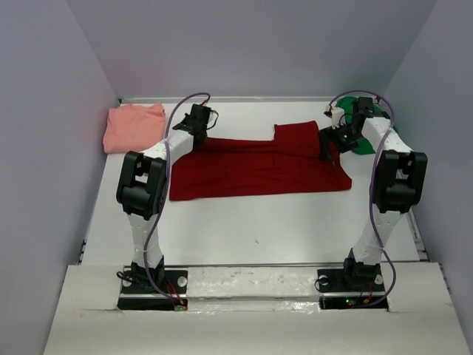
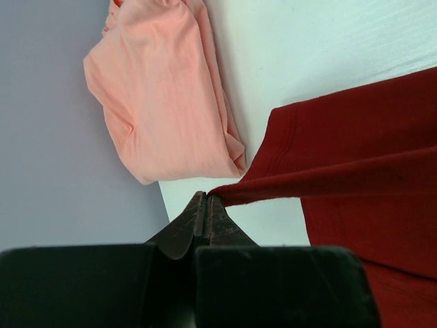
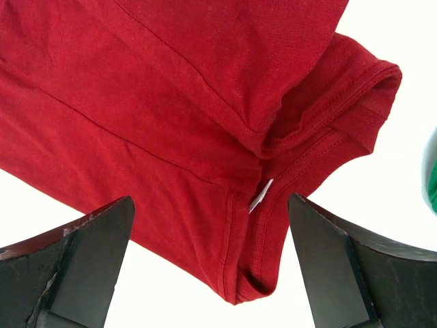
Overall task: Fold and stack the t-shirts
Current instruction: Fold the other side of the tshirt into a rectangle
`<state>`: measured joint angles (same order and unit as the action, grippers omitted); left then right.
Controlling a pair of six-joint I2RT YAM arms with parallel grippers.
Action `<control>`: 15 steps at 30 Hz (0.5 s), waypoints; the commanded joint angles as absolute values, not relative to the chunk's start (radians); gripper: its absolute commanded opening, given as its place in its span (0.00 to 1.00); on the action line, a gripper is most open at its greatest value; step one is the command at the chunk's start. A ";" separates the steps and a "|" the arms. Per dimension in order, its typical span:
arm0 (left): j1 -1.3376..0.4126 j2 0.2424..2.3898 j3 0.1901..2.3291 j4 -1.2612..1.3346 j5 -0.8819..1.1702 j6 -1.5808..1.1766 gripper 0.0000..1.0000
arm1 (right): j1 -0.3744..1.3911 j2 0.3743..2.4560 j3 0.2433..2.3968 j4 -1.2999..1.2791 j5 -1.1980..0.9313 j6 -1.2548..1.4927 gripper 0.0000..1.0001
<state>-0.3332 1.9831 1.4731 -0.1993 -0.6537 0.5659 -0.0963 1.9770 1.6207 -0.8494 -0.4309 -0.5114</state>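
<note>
The dark red t-shirt (image 1: 259, 164) lies spread across the middle of the table, folded lengthwise. My left gripper (image 1: 201, 123) is shut on its far left corner; in the left wrist view the fingertips (image 2: 205, 199) pinch the red cloth's edge (image 2: 341, 171) and lift it. My right gripper (image 1: 330, 142) is open just above the shirt's right end, its jaws wide on either side of the collar and white tag (image 3: 261, 195). The salmon-pink t-shirt (image 1: 133, 126) lies folded at the far left, also in the left wrist view (image 2: 164, 89). The bright green t-shirt (image 1: 369, 137) lies behind the right arm.
Grey walls close in the white table (image 1: 259, 229) on the left, back and right. A sliver of green (image 3: 430, 171) shows at the right edge of the right wrist view. Both arm bases stand at the near edge.
</note>
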 commanded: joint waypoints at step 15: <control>-0.330 1.954 1.451 -0.150 -0.703 0.572 0.00 | -0.086 1.959 1.598 -0.808 -0.459 -0.497 1.00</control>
